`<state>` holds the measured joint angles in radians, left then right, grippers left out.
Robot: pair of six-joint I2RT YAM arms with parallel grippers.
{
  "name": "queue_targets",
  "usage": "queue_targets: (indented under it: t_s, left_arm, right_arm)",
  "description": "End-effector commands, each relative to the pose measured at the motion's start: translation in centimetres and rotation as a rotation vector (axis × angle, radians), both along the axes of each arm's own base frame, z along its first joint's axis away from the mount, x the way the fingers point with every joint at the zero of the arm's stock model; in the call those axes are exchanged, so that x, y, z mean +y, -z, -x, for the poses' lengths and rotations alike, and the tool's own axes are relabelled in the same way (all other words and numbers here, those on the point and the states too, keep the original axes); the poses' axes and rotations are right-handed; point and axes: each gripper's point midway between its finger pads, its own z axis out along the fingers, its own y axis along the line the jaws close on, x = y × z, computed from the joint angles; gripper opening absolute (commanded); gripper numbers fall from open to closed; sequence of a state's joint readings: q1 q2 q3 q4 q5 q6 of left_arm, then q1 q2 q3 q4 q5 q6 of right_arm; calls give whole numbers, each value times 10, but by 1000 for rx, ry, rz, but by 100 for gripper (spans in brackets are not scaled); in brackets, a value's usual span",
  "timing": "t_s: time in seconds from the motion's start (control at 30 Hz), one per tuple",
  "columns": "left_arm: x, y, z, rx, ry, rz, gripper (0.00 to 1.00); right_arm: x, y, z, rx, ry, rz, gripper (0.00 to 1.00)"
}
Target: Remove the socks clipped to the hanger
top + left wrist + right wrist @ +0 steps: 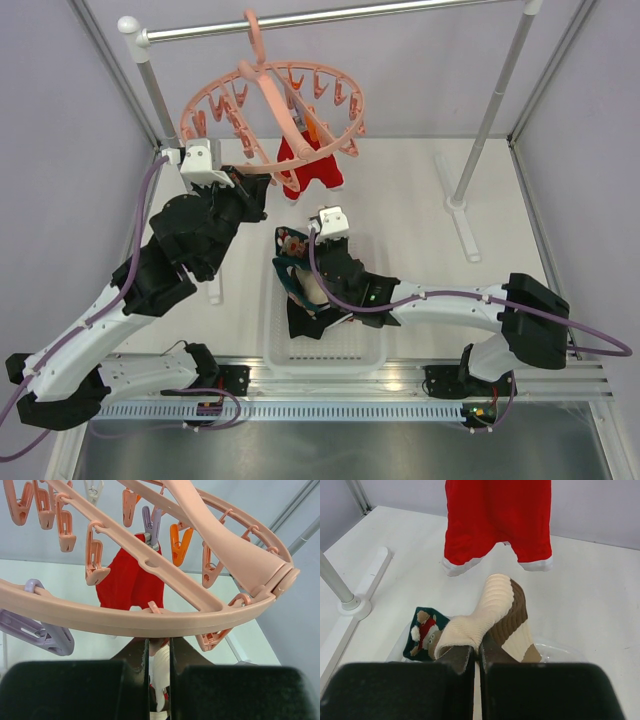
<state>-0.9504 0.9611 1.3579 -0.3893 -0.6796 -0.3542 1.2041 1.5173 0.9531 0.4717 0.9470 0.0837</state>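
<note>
The salmon-pink hanger (270, 95) hangs by its hook from the rail; its ring fills the left wrist view (150, 620). A pair of red shorts (310, 168) is still clipped to it and also shows in both wrist views (127, 582) (497, 520). My left gripper (260, 190) is at the ring's near rim, its jaws almost together on a small pink clip (156, 644). My right gripper (308, 268) is shut on a beige-brown sock (492, 607), held just above the basket. A dark teal patterned sock (425, 630) lies beside it.
A clear plastic basket (375, 345) stands on the table between the arms, with dark socks (310, 322) in it. The metal rail (330, 18) rests on two posts; their feet (462, 215) (350, 605) lie on the table. Several empty clips (95, 560) dangle from the ring.
</note>
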Motion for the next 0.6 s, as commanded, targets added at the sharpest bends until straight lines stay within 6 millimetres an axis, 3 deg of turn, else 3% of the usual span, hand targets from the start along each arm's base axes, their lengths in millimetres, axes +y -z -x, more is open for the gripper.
queue_targets:
  t_s: [0.0, 0.07, 0.27, 0.5, 0.57]
  left_arm:
    - [4, -15, 0, -39, -16, 60, 2]
    - [2, -16, 0, -39, -10, 58, 2]
    - [1, -14, 0, -37, -2, 52, 2]
    - [-2, -11, 0, -31, 8, 41, 2]
    - [-3, -9, 0, -26, 14, 38, 3]
  right_arm:
    - [-10, -10, 1, -2, 7, -73, 1]
    - [-12, -10, 2, 9, -10, -91, 1]
    - [-4, 31, 12, 115, -123, -149, 1]
    - [-13, 125, 38, 320, -160, -167, 1]
    - [-15, 138, 43, 354, -159, -182, 1]
